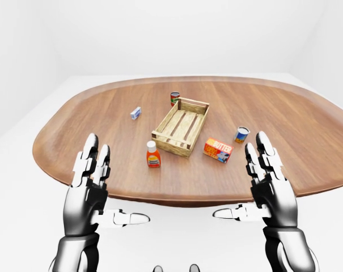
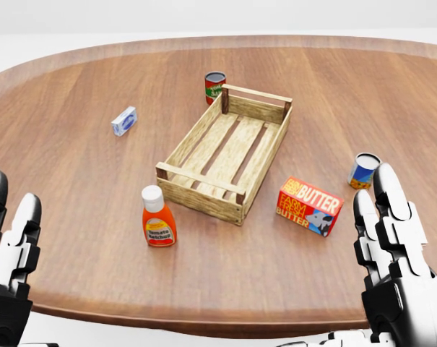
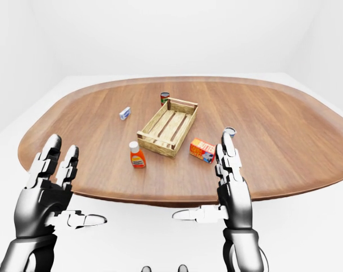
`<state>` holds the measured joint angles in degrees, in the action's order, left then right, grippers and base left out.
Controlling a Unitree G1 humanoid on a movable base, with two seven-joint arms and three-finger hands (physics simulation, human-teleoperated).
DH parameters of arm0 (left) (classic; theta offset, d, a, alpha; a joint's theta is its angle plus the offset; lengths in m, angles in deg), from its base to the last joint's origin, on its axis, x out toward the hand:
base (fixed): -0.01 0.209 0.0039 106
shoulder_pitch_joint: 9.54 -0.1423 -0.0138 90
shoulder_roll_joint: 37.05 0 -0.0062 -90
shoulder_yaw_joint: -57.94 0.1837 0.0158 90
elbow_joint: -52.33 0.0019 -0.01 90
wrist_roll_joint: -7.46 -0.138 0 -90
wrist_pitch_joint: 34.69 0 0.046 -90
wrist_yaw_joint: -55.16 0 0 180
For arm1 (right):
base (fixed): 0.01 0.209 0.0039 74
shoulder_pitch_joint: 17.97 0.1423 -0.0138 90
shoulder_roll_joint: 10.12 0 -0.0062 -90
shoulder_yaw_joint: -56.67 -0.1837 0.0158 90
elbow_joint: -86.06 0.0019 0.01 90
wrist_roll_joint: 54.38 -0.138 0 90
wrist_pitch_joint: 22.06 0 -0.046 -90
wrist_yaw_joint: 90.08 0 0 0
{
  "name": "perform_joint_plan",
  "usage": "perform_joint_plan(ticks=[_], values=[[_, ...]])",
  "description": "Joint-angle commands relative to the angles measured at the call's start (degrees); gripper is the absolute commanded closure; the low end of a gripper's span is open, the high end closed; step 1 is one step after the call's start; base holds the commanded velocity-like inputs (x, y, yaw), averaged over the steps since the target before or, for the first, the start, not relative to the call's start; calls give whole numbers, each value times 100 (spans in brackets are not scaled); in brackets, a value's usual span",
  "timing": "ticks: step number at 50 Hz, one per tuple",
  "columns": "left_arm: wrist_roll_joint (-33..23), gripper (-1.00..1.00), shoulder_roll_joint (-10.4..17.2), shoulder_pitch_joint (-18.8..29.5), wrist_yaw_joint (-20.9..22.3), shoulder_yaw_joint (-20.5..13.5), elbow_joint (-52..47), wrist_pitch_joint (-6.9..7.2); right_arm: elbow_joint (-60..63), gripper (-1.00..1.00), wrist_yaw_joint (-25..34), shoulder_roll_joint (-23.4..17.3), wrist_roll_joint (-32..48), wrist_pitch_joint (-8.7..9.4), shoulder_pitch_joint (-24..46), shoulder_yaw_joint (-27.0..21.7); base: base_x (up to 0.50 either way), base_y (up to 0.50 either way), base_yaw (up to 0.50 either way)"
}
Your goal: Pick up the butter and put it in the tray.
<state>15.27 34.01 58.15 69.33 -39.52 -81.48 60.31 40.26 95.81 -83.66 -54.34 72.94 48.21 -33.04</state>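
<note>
The butter (image 2: 310,207) is a red and orange box lying on the wooden table (image 2: 74,181), just right of the tray's near corner. The tray (image 2: 196,189) is a slatted wooden crate standing at an angle in the middle of the head view, with nothing in it. My left hand (image 1: 106,178) is open at the lower left, short of the table's near edge. My right hand (image 1: 248,178) is open at the lower right, its fingertips (image 2: 386,181) raised just right of the butter and not touching it. Neither hand holds anything.
A ketchup bottle (image 2: 158,219) stands left of the tray's near end. A red can (image 2: 215,87) stands at the tray's far corner. A blue can (image 2: 365,170) stands right of the butter, by my right fingertips. A small blue and white box (image 2: 123,121) lies at the upper left.
</note>
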Motion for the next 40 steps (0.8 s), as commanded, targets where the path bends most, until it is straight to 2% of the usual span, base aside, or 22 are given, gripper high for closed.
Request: perform_joint_plan(ticks=[1, 40], values=[[4, -100, -21, 2, 26, -31, -28, 0, -23, -100, 24, 5, -20, 0, -4, -16, 50, 0, 0], [37, -100, -58, -33, 91, -82, -135, 0, 41, -100, 17, 55, -86, 0, 13, -96, 50, 0, 0]])
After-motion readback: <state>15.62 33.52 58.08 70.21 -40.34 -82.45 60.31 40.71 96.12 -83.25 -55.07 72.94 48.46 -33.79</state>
